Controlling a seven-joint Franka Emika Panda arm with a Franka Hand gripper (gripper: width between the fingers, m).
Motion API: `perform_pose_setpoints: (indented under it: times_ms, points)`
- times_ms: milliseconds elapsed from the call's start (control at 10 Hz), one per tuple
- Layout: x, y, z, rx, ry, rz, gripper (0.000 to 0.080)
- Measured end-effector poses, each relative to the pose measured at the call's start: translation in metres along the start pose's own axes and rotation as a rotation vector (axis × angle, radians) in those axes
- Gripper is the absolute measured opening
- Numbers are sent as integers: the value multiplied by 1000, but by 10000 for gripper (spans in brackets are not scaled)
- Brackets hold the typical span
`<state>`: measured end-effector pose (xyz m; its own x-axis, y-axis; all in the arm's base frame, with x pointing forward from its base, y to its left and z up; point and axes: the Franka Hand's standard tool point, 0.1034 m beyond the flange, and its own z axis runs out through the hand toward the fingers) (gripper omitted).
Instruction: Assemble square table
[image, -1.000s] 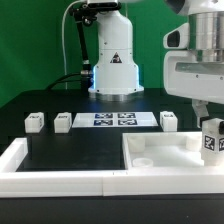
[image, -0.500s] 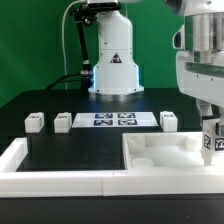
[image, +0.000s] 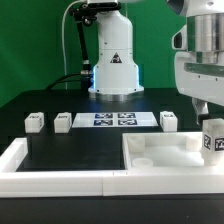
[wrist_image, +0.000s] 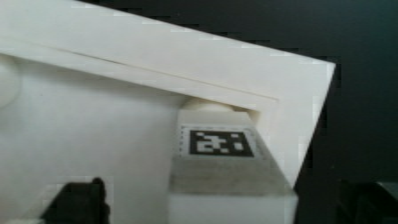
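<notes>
The square table's white slab (image: 160, 152) lies at the front on the exterior view's right, rim up. One tagged white leg (image: 213, 139) stands upright at its near right corner. In the wrist view this leg (wrist_image: 219, 150) rises from a round socket at the corner of the slab (wrist_image: 125, 110). My gripper (image: 212, 126) hangs over the leg, open. Its dark fingertips (wrist_image: 79, 200) stand on either side of the leg with a gap to each, so my gripper (wrist_image: 231, 206) holds nothing. Three more legs (image: 35, 121), (image: 63, 121), (image: 169, 120) sit in a row on the black table.
The marker board (image: 118, 119) lies between the loose legs, in front of the arm's white base (image: 113, 70). A long white border rail (image: 25, 160) runs along the front and up the exterior view's left.
The jaws have opened and let go of the leg, which stays upright at the slab's corner. The gripper has not shifted sideways.
</notes>
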<state>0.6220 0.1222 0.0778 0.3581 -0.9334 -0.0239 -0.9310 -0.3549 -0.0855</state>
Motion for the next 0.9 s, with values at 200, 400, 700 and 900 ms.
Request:
perform_pose_setpoints:
  times_ms: [200,400,700,900]
  points:
    - [-7,-1,-3,14,2,-44,649]
    - [-15,1,-9,21,0,-73,649]
    - [-22,6,-12,20,-3,-91,649]
    - [-22,6,-12,19,-3,-91,649]
